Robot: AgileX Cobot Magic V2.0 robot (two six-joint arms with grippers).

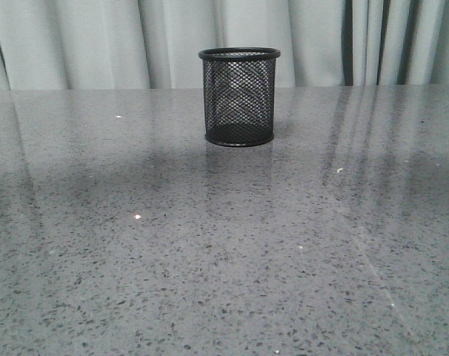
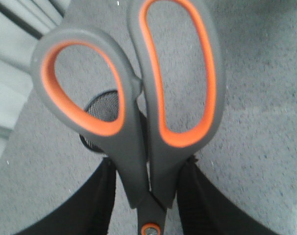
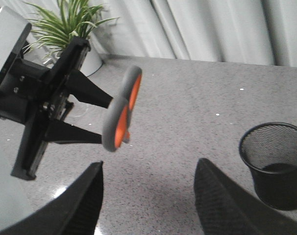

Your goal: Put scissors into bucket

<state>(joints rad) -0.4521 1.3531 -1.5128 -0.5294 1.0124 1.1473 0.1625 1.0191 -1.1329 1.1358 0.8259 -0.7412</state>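
Left claw pinching scissors below the handles, bucket beyond, right claw spread, empty

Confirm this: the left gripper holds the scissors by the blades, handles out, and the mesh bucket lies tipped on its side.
Not quite. The bucket stands upright on the table, rim up, as the front view shows. The rest holds: the left gripper clamps the scissors near the pivot, handles outward.

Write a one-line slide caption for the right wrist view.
Left hand holds the scissors above the table, the empty mesh bucket off to one side.
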